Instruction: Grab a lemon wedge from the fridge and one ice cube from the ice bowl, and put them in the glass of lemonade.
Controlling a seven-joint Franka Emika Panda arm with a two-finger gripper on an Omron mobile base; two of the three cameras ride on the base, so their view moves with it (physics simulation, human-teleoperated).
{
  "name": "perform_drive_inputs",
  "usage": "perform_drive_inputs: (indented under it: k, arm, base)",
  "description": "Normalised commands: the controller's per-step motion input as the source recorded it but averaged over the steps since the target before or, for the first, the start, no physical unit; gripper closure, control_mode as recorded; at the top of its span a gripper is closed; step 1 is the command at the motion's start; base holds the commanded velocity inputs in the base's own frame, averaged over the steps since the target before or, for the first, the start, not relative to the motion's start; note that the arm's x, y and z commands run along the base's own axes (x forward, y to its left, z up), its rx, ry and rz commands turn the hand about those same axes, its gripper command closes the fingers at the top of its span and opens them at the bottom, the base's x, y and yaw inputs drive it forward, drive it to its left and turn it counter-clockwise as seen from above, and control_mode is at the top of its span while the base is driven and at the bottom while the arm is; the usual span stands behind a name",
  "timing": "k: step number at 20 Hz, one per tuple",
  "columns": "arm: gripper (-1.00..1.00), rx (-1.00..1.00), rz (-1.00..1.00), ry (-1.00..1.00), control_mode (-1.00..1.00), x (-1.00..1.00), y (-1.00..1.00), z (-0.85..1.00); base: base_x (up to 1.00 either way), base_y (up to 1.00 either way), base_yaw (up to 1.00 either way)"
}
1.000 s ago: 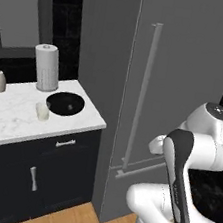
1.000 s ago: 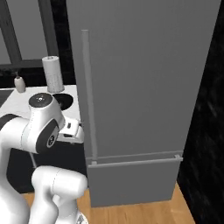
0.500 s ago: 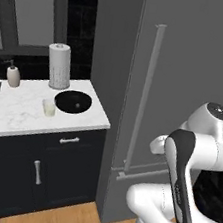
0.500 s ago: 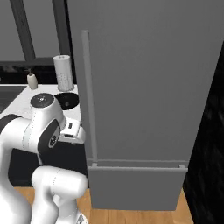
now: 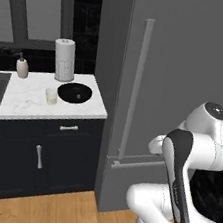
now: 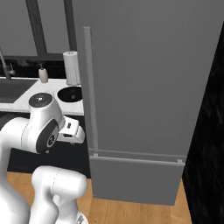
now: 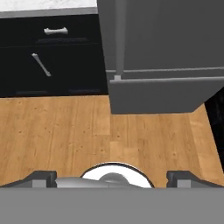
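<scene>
Marble counter (image 5: 29, 102) carries the bowl (image 5: 75, 92) and glass (image 5: 51, 96) near its right edge; fridge (image 6: 144, 87) closed, claw (image 7: 111, 177) open.

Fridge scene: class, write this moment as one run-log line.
tall grey fridge: door shut | pincer: open, empty, folded low | shallow black ice bowl: on counter | small clear glass of lemonade: beside bowl

Wooden floor (image 7: 87, 127), dark cabinets (image 5: 36, 153)
</scene>
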Motion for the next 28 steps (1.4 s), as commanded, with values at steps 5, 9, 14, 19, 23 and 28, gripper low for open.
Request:
perform_drive_inputs:
  k: [5, 9, 14, 19, 23, 28]
  arm:
    - [-1.00, 0.00, 0.00, 0.00, 1.00, 0.00, 0.00, 0.00]
    - [-1.00, 0.00, 0.00, 0.00, -1.00, 0.07, 0.00, -0.01]
    - [-1.00, 0.00, 0.00, 0.00, -1.00, 0.26, 0.00, -0.04]
    - [-1.00, 0.00, 0.00, -0.03, -1.00, 0.25, 0.00, -0.01]
    - [-1.00, 0.00, 0.00, -0.10, -1.00, 0.30, 0.00, 0.17]
    - [-1.00, 0.00, 0.00, -0.11, -1.00, 0.35, 0.00, 0.23]
  base:
    - [-0.23, -0.17, 0.09]
    - [0.00, 0.00, 0.01]
    - [0.00, 0.00, 0.00]
    - [0.00, 0.00, 0.00]
    - [0.00, 0.00, 0.00]
    - [0.00, 0.00, 0.00]
